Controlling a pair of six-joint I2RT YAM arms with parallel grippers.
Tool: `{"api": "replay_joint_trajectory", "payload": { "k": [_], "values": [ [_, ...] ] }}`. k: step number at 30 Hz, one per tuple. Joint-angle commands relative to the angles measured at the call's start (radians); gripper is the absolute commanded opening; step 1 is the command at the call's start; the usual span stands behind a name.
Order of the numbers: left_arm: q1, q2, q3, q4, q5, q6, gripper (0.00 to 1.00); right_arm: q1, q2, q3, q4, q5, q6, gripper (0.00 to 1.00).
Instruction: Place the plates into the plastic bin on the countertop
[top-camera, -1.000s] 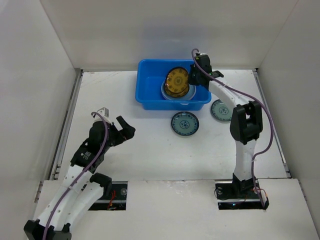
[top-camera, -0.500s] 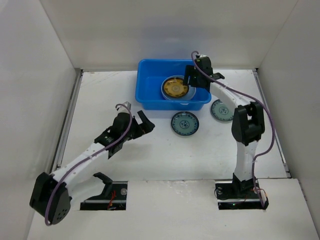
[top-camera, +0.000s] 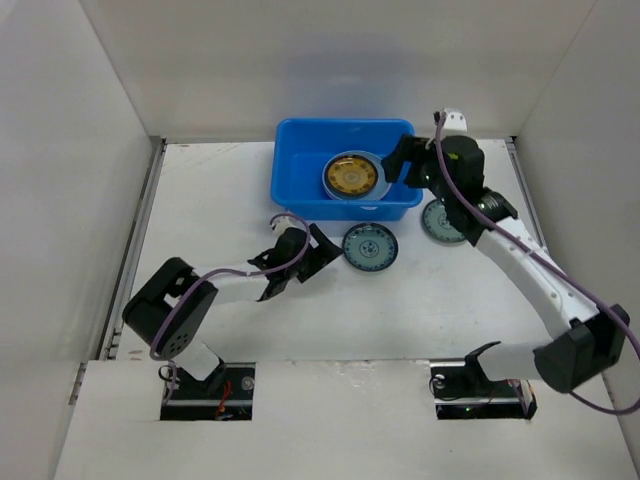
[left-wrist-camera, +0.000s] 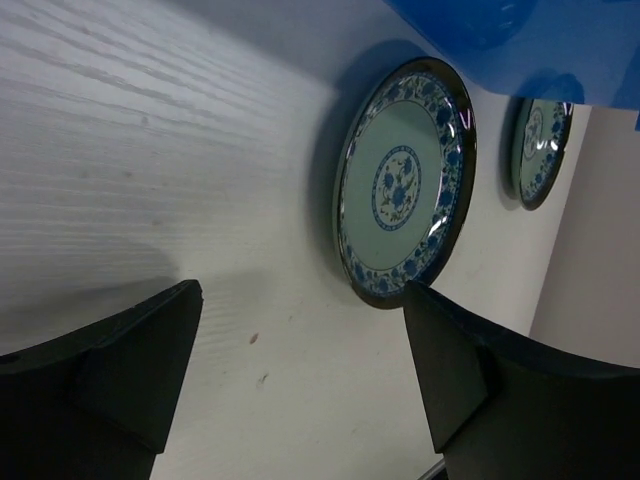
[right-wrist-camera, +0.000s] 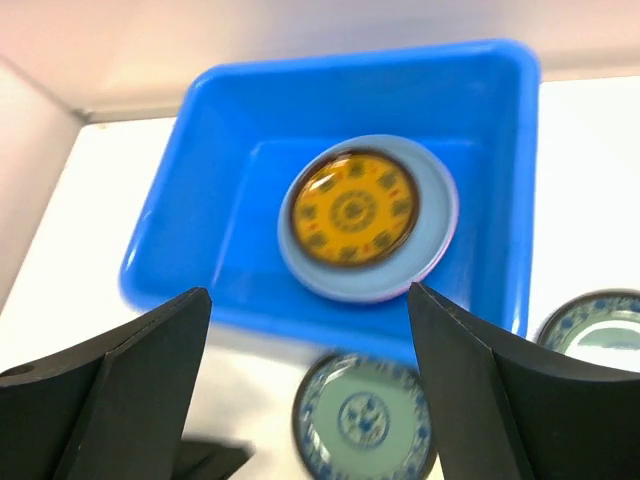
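Plates part-loaded: a stack sits in the plastic bin (top-camera: 300, 190), and two lie outside it on the countertop (top-camera: 220, 200).
Amber patterned plate (top-camera: 352, 176) lies flat on a light blue plate (right-wrist-camera: 432, 225) inside the bin. Right gripper (top-camera: 408, 163) hangs over the bin's right rim, spread and empty. Left gripper (top-camera: 320, 254), low at the bin's front, is spread and empty, facing the nearer teal plate (top-camera: 370, 247), judged the next pickup. Second teal plate (top-camera: 438, 222) lies off the bin's front-right corner.

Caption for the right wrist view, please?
Open right tool facing the bright blue rectangular plastic bin, small amber patterned plate inside.
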Motion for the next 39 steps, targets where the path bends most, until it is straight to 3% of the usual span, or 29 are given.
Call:
{"api": "replay_joint_trajectory", "payload": {
  "k": [1,13,21,26,31,35,39],
  "values": [
    [-0.039,0.075,0.054,0.194,-0.017,-0.125,0.77,0.015,-0.105,-0.140,0.020,0.021,0.034,0.86],
    [-0.099,0.306,0.151,0.223,0.016,-0.167,0.37,0.016,-0.406,-0.380,-0.008,0.022,0.057,0.87],
    [-0.099,0.268,0.135,0.199,0.000,-0.167,0.04,0.007,-0.507,-0.458,-0.031,0.021,0.076,0.86],
    [-0.110,0.075,0.099,0.063,-0.011,-0.096,0.01,-0.001,-0.549,-0.483,-0.065,0.022,0.080,0.86],
    [-0.124,-0.260,0.079,-0.210,-0.095,0.023,0.01,-0.040,-0.581,-0.489,-0.106,0.024,0.083,0.86],
    [-0.104,-0.464,0.183,-0.457,-0.164,0.146,0.03,-0.126,-0.607,-0.503,-0.129,0.024,0.097,0.86],
    [0.014,-0.435,0.386,-0.590,-0.093,0.287,0.05,-0.214,-0.607,-0.518,-0.173,0.010,0.141,0.86]
  ]
}}
